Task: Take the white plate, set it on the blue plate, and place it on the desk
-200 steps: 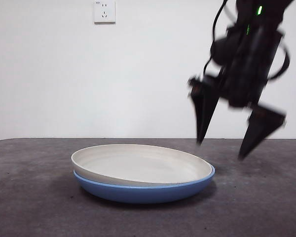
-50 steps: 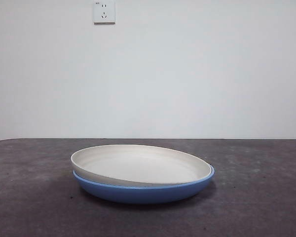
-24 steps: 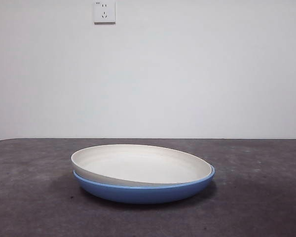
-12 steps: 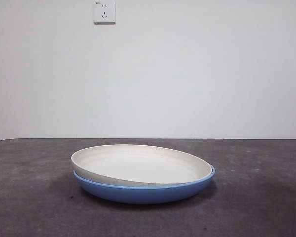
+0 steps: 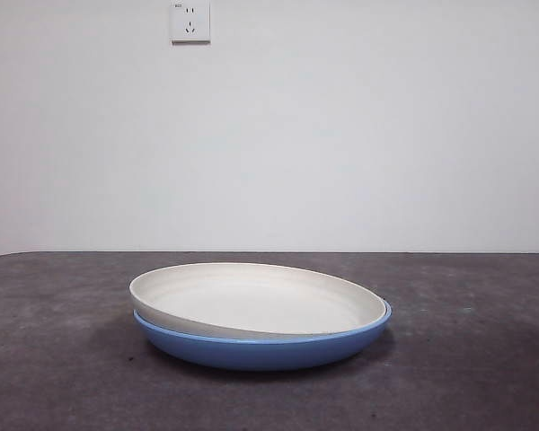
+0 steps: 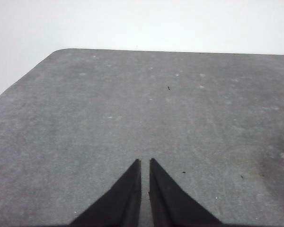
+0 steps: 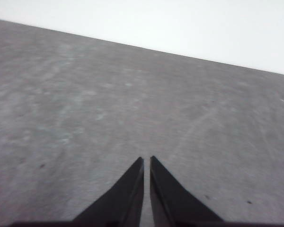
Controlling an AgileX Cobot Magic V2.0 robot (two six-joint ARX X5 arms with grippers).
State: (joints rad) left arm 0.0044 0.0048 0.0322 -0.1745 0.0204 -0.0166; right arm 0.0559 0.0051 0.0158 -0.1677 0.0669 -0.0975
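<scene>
We see the white plate (image 5: pixel 256 299) nested in the blue plate (image 5: pixel 260 349), tilted a little, low and centre in the front frame on the desk (image 5: pixel 485 359). Our left gripper (image 6: pixel 145 163) and right gripper (image 7: pixel 147 161) each have jaws pressed together, empty, over bare desk.

A plain white wall (image 5: pixel 341 135) fills the upper part of the frame. A white power socket (image 5: pixel 189 21) sits at its upper left. Soft, even light falls across it.
</scene>
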